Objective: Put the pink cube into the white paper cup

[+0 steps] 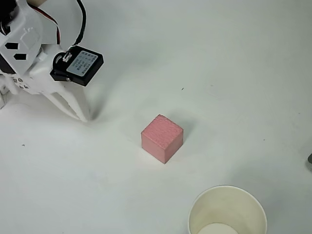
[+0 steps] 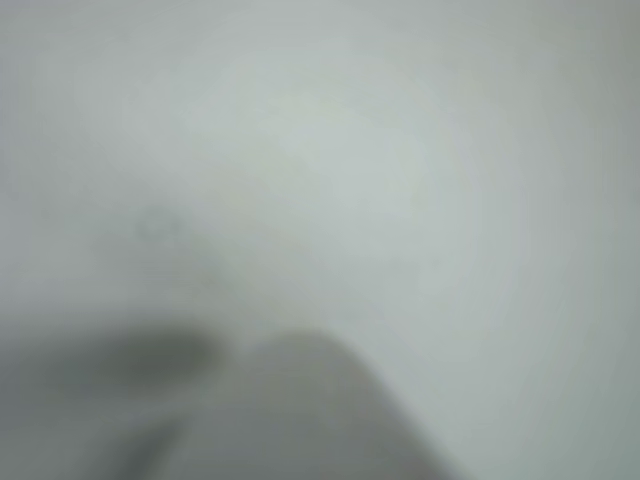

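The pink cube (image 1: 162, 138) rests on the white table near the middle of the overhead view, turned corner-on. The white paper cup (image 1: 227, 212) stands upright at the bottom edge, right of and below the cube, its mouth open and partly cut off by the frame. My gripper (image 1: 84, 117) is at the upper left, well left of the cube, its two white fingers meeting at their tips close to the table, shut with nothing held. The wrist view is heavily blurred: a grey finger (image 2: 320, 420) rises from the bottom over bare table.
The white table (image 1: 234, 73) stretches bare around the cube and cup. A small dark object (image 1: 310, 159) pokes in at the right edge. The arm's white body and black servo (image 1: 78, 66) occupy the top left corner.
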Controlling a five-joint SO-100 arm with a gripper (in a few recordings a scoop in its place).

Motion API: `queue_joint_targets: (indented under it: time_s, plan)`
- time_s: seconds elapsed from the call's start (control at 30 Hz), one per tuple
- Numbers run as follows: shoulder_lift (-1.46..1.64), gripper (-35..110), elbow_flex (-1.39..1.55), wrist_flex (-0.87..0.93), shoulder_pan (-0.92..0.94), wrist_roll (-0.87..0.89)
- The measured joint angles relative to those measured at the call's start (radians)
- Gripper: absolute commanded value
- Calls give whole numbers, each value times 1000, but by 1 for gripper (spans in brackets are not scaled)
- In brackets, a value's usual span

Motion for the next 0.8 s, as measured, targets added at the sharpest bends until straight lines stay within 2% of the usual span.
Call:
queue_joint_targets:
  time_s: [0.5, 0.8]
  plan:
    - [-166, 0, -245, 12, -41, -3]
    - [-551, 0, -408, -104, -48, -40]
